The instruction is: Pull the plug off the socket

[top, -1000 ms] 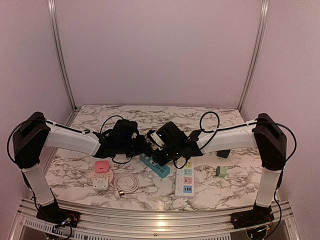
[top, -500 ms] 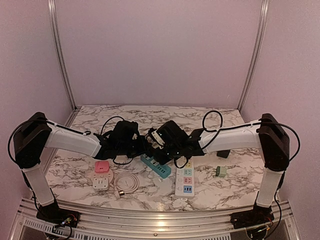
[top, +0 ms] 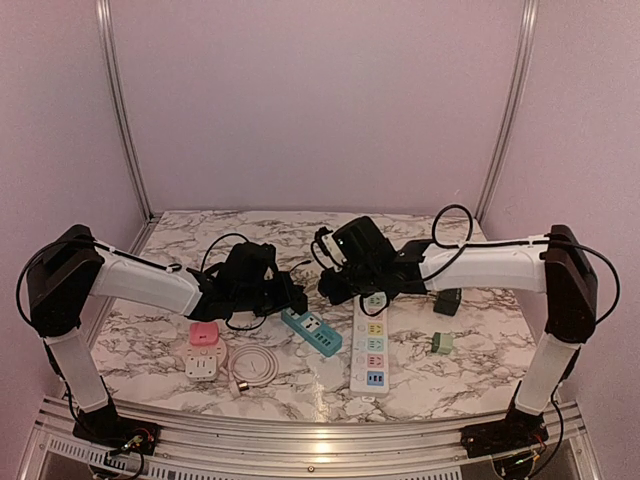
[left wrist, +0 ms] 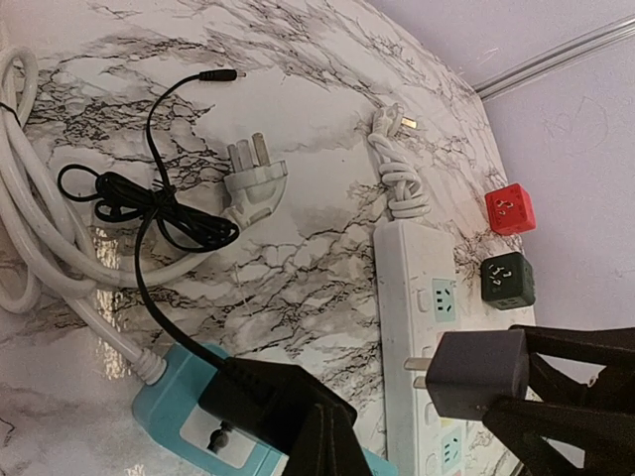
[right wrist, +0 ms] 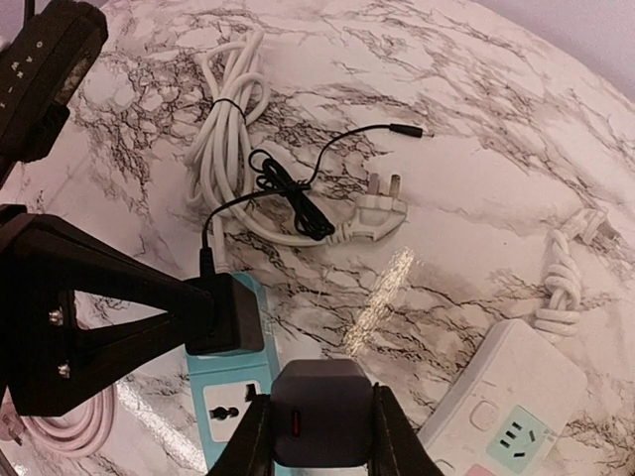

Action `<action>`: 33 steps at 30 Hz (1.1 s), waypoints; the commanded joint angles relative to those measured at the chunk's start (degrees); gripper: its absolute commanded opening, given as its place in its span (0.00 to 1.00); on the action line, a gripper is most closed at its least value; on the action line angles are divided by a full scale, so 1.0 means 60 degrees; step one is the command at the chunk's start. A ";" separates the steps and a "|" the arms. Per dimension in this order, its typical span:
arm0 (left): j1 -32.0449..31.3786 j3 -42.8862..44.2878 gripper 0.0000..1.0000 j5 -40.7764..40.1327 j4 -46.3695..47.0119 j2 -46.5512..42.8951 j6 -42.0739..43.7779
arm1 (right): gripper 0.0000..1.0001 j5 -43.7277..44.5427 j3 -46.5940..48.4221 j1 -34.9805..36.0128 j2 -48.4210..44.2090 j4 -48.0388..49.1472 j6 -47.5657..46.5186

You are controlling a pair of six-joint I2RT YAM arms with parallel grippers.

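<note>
My right gripper (right wrist: 319,428) is shut on a dark grey cube plug (right wrist: 319,409), held in the air above the end of the teal power strip (right wrist: 232,399). The plug's two metal prongs are bare in the left wrist view (left wrist: 474,375). My left gripper (left wrist: 327,438) is shut, its tip pressed on a black adapter (left wrist: 248,395) still plugged into the teal strip (left wrist: 184,412). In the top view the right gripper (top: 333,283) hovers just behind the strip (top: 310,331), with the left gripper (top: 290,298) at the strip's far end.
A white power strip (top: 371,350) lies right of the teal one. A pink-and-white socket (top: 203,350) and coiled cable (top: 255,365) sit front left. A green adapter (top: 442,344), black cube (left wrist: 506,281) and red cube (left wrist: 510,209) lie right. A loose white plug (right wrist: 372,213) and cables lie behind.
My right gripper has risen and moved back and to the right with the grey plug, away from the teal strip. The left gripper has stayed on the strip.
</note>
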 commanded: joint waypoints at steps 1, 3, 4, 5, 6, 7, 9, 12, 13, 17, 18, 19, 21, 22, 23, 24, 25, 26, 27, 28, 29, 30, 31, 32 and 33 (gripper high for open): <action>-0.0070 -0.0617 0.00 0.0103 -0.3401 0.0774 0.0179 | 0.00 0.0110 0.0176 -0.0427 -0.0516 -0.0361 0.0310; -0.0071 -0.0437 0.00 0.0095 -0.3524 0.0717 0.0303 | 0.00 0.0074 0.0030 -0.0733 -0.0700 -0.0369 0.0348; -0.0086 -0.0307 0.00 0.0081 -0.3586 0.0701 0.0357 | 0.00 0.0017 -0.0024 -0.0923 -0.0793 -0.0376 0.0385; -0.0081 -0.0162 0.00 0.0074 -0.3674 0.0677 0.0423 | 0.00 -0.0065 -0.0070 -0.1144 -0.0819 -0.0389 0.0441; -0.0088 0.0082 0.00 0.0051 -0.3782 0.0650 0.0491 | 0.00 -0.0242 -0.0104 -0.1399 -0.0879 -0.0393 0.0499; -0.0103 0.0210 0.00 0.0038 -0.3875 0.0641 0.0564 | 0.00 -0.0407 -0.0118 -0.1652 -0.0912 -0.0393 0.0561; -0.0108 0.0718 0.00 -0.0016 -0.4128 0.0624 0.0708 | 0.00 -0.0785 -0.0209 -0.2277 -0.0979 -0.0304 0.0712; -0.0115 0.1445 0.00 -0.0106 -0.4511 0.0649 0.0893 | 0.00 -0.1765 -0.0357 -0.3459 -0.0951 0.0001 0.0959; -0.0112 0.1665 0.00 -0.0123 -0.4619 0.0664 0.0936 | 0.00 -0.2081 -0.0375 -0.3676 -0.0894 0.0101 0.1010; -0.0126 0.2500 0.00 -0.0125 -0.5029 0.0696 0.1143 | 0.01 -0.3076 -0.0320 -0.4927 -0.0516 0.0554 0.1211; -0.0141 0.2675 0.00 -0.0113 -0.5120 0.0686 0.1189 | 0.01 -0.3343 -0.0299 -0.5178 -0.0395 0.0681 0.1282; -0.0159 0.2840 0.00 -0.0111 -0.5208 0.0665 0.1228 | 0.01 -0.3602 -0.0252 -0.5430 -0.0248 0.0783 0.1377; -0.0178 0.3067 0.00 -0.0137 -0.5372 0.0573 0.1306 | 0.02 -0.4155 -0.0134 -0.5813 0.0105 0.0973 0.1481; -0.0190 0.3184 0.00 -0.0141 -0.5469 0.0524 0.1327 | 0.02 -0.4280 -0.0018 -0.5947 0.0285 0.1010 0.1519; -0.0191 0.3239 0.00 -0.0153 -0.5548 0.0431 0.1346 | 0.02 -0.4398 0.0087 -0.6038 0.0449 0.1007 0.1531; -0.0191 0.3262 0.00 -0.0179 -0.5613 0.0385 0.1372 | 0.02 -0.4486 0.0215 -0.6107 0.0630 0.0994 0.1532; -0.0191 0.3289 0.00 -0.0196 -0.5673 0.0266 0.1390 | 0.02 -0.4547 0.0319 -0.6152 0.0796 0.0983 0.1545; -0.0191 0.3298 0.00 -0.0246 -0.5744 0.0163 0.1414 | 0.02 -0.4604 0.0391 -0.6181 0.0943 0.0993 0.1552; -0.0191 0.3300 0.00 -0.0317 -0.5814 0.0068 0.1415 | 0.02 -0.4664 0.0475 -0.6205 0.1088 0.1018 0.1572; -0.0186 0.3292 0.00 -0.0393 -0.5870 -0.0041 0.1436 | 0.02 -0.4730 0.0529 -0.6213 0.1212 0.1050 0.1590; -0.0191 0.3265 0.00 -0.0445 -0.5923 -0.0139 0.1438 | 0.02 -0.4780 0.0595 -0.6228 0.1343 0.1078 0.1617; -0.0184 0.3221 0.00 -0.0499 -0.5949 -0.0251 0.1418 | 0.03 -0.4847 0.0619 -0.6229 0.1462 0.1135 0.1646; -0.0187 0.3181 0.00 -0.0526 -0.5966 -0.0348 0.1403 | 0.03 -0.4910 0.0639 -0.6240 0.1572 0.1189 0.1698; -0.0181 0.3117 0.00 -0.0564 -0.5966 -0.0420 0.1375 | 0.03 -0.4959 0.0647 -0.6244 0.1672 0.1244 0.1729; -0.0188 0.3058 0.00 -0.0571 -0.5958 -0.0508 0.1346 | 0.03 -0.5003 0.0648 -0.6257 0.1765 0.1296 0.1760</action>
